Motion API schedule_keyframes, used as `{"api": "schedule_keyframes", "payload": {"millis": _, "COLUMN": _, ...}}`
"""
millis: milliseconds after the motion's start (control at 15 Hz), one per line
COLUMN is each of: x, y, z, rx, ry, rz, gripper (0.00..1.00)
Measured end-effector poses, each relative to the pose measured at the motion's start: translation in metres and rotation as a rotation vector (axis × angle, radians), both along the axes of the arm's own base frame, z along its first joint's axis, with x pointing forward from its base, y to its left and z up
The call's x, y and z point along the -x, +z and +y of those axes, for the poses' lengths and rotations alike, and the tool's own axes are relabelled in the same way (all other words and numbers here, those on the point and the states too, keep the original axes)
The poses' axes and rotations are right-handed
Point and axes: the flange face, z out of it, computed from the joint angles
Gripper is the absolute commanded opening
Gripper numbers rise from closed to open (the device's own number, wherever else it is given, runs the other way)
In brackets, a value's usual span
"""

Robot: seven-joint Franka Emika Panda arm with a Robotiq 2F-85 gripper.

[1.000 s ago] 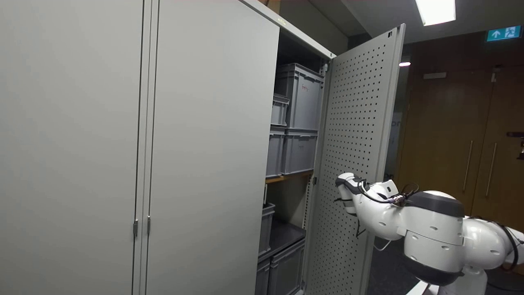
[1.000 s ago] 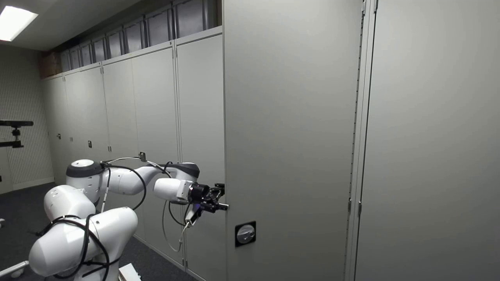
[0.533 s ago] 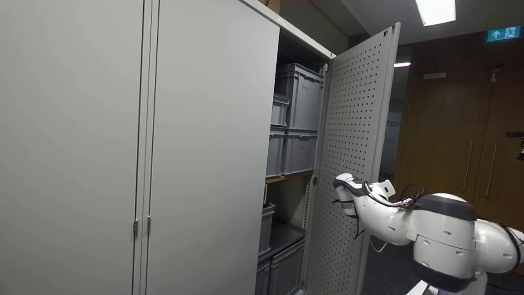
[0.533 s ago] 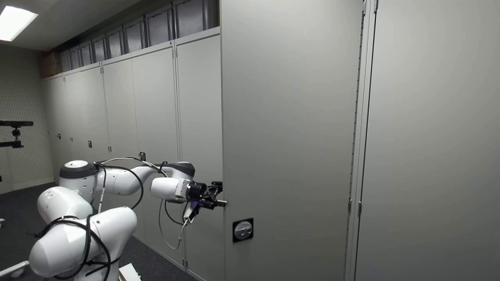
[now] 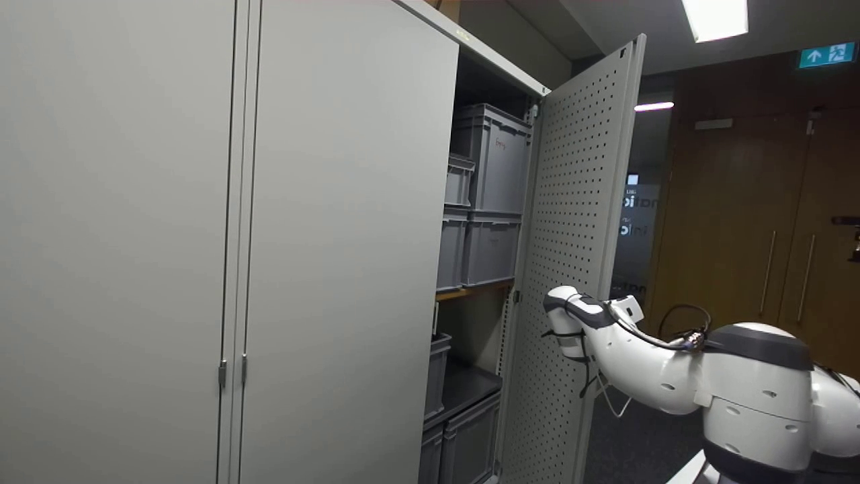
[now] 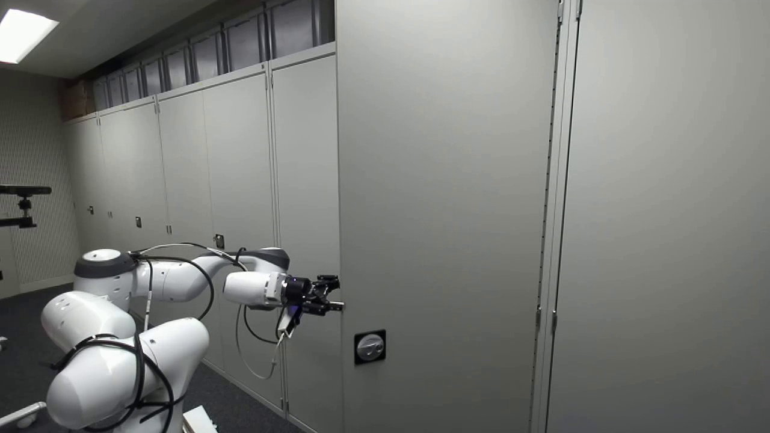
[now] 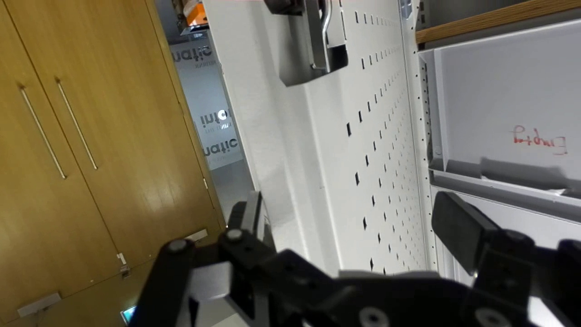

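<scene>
A tall grey cabinet door point(image 5: 571, 235) stands swung out from its hinge, its perforated inner face showing. Its smooth outer face point(image 6: 445, 180) carries a round lock point(image 6: 370, 347) near the free edge. My gripper point(image 6: 338, 293) is at that edge, above the lock. In the wrist view the gripper point(image 7: 349, 200) stands wide open, with the door's edge and inner panel between its fingers. The left finger point(image 7: 250, 215) lies close along the door's edge; contact cannot be told. On the inner side is the right finger point(image 7: 458, 229). A metal latch point(image 7: 320, 45) sits inside the door.
Stacked grey bins point(image 5: 498, 161) fill the cabinet behind the door, over a wooden shelf point(image 5: 474, 291). A closed cabinet door point(image 5: 342, 235) stands beside the opening. More cabinets point(image 6: 234, 162) run along the wall. A mounted camera point(image 6: 25, 204) and wooden double doors point(image 5: 732, 222) stand farther off.
The door's free edge has shifted left in both exterior views, swinging somewhat toward the cabinet. My gripper has moved along with it, and the arm has drawn back and bent differently.
</scene>
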Motion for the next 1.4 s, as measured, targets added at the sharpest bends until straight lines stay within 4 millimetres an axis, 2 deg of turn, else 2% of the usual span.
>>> {"api": "schedule_keyframes", "payload": {"millis": 933, "x": 0.005, "y": 0.009, "z": 0.052, "rx": -0.009, "ry": 0.154, "rz": -0.023, "gripper": 1.0}}
{"api": "schedule_keyframes", "payload": {"millis": 1200, "x": -0.005, "y": 0.014, "z": 0.07, "rx": -0.016, "ry": 0.199, "rz": -0.038, "gripper": 1.0}}
{"api": "schedule_keyframes", "payload": {"millis": 1400, "x": -0.017, "y": 0.026, "z": 0.081, "rx": -0.037, "ry": 0.224, "rz": -0.068, "gripper": 1.0}}
